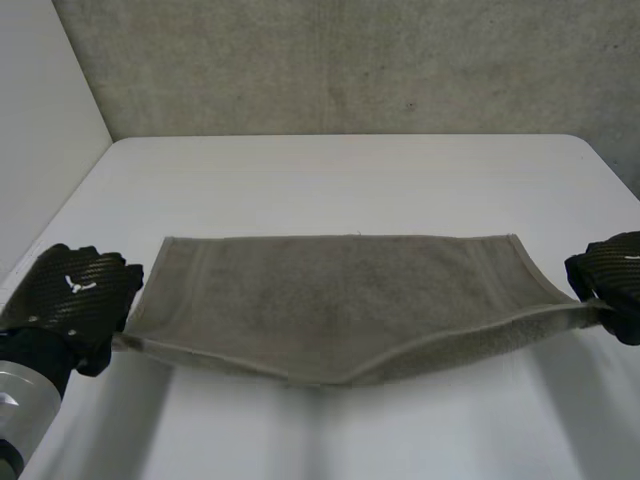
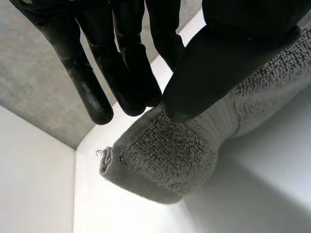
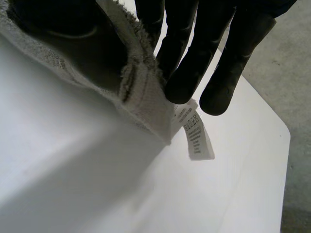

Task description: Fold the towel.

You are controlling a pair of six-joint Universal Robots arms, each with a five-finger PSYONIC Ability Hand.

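A grey-brown towel (image 1: 340,300) lies across the white table (image 1: 340,180), its far edge flat and its near edge lifted and sagging in the middle. My left hand (image 1: 75,295) pinches the near left corner; in the left wrist view the thumb (image 2: 214,63) presses the towel corner (image 2: 160,165) against the fingers (image 2: 131,73). My right hand (image 1: 612,280) holds the near right corner off the table. In the right wrist view the fingers (image 3: 194,58) close on the towel's hemmed corner (image 3: 141,92), and a white care label (image 3: 197,136) hangs below it.
A concrete wall (image 1: 340,60) stands behind the table's far edge. A white wall (image 1: 40,130) runs along the left side. Bare tabletop (image 1: 340,430) stretches in front of the towel and beyond it.
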